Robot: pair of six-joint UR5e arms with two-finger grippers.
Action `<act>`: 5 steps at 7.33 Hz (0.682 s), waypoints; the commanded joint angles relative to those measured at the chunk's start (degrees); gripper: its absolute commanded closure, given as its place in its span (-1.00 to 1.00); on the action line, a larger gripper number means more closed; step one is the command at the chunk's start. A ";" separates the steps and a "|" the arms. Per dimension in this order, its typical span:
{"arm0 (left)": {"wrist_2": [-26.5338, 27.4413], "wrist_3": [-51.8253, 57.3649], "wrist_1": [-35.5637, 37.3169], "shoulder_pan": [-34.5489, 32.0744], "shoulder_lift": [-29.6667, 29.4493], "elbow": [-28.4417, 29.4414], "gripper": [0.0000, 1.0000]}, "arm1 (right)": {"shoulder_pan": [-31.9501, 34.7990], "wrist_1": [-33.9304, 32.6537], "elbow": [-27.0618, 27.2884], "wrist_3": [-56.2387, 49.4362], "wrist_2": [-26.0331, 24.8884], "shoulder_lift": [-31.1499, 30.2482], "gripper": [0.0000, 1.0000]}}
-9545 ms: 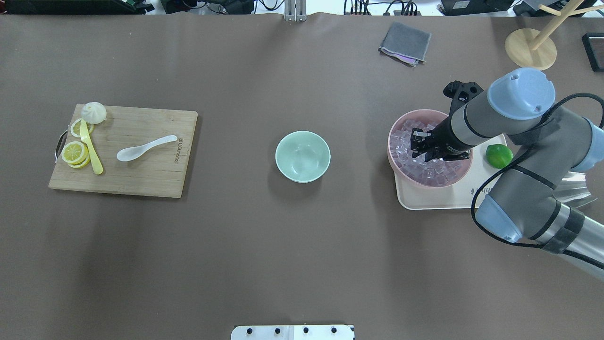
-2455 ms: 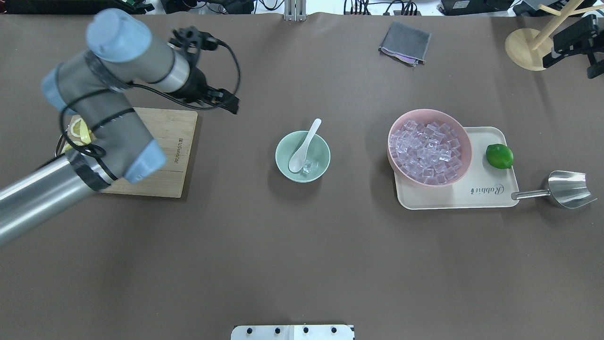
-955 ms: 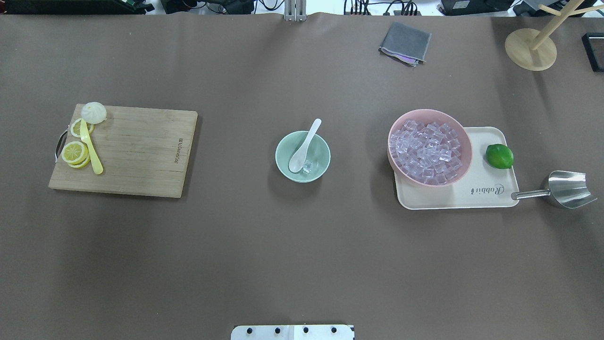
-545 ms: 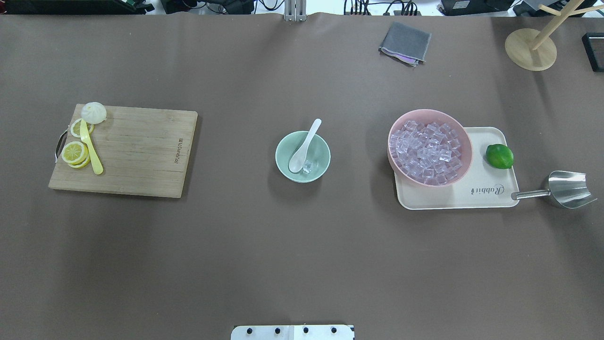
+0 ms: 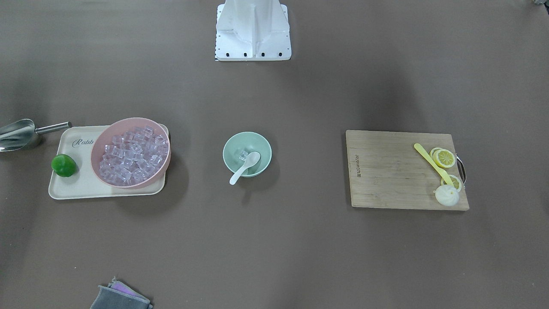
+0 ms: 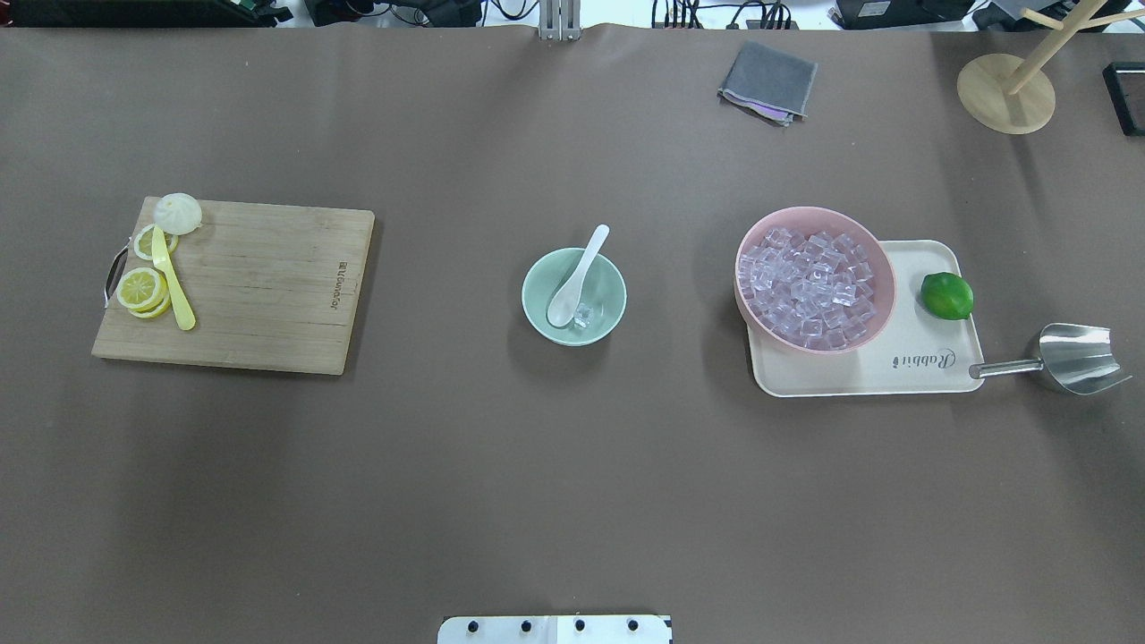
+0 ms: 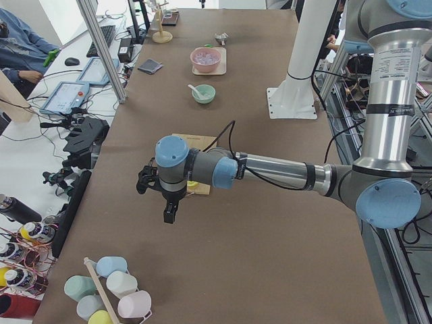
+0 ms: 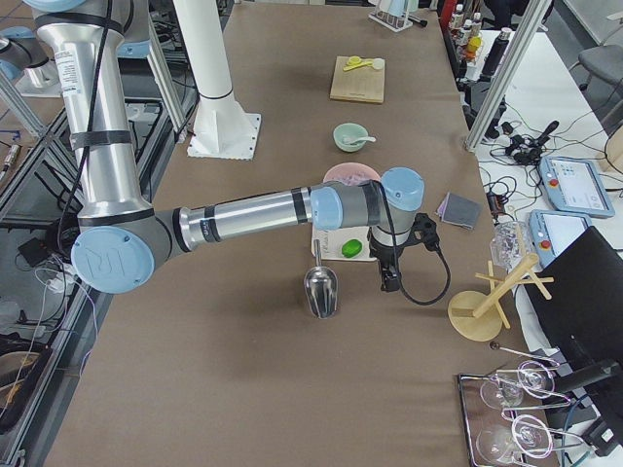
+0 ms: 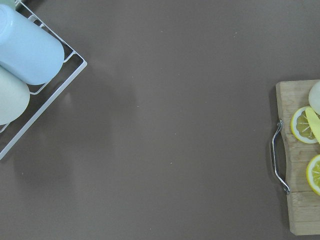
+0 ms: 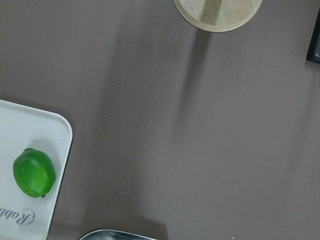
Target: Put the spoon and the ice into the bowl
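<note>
Front-facing: bowl [image 5: 262, 150] mid-table. Spoon [image 5: 245, 167] head-down inside it, handle propped over the rim on the side away from the robot base. Ice [image 5: 243, 155], one cube, on the bowl floor just beside the spoon head. Pink bowl [image 5: 98, 143] of like cubes on tray [image 5: 70, 184], robot-right of the bowl; script "Rabb" legible on tray, rest hidden. Cutting board [image 5: 390, 171] robot-left of the bowl; burnt lettering along its bowl-side edge, unreadable.

Overhead: same layout; tray word whole, apparently "Rabbit".

Exterior left: left gripper [image 7: 167, 219] well apart from the bowl, past the board; released or clenched, cannot tell.

Exterior right: right gripper [image 8: 389, 284] well apart from the bowl, beyond the tray, near metal scoop [image 8: 321, 287]; grip state, cannot tell.

Right wrist: lime [image 10: 34, 172] on tray corner, "Rab" at bottom edge.
</note>
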 commanded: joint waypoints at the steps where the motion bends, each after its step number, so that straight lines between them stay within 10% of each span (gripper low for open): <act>1: 0.50 0.00 -0.44 0.12 1.08 0.32 -0.96 | -0.08 0.03 0.19 -0.08 -0.03 -0.43 -1.00; 5: 0.06 0.00 -0.44 0.21 1.26 0.15 -0.96 | -0.08 0.03 0.19 -0.34 -0.03 -0.26 -1.00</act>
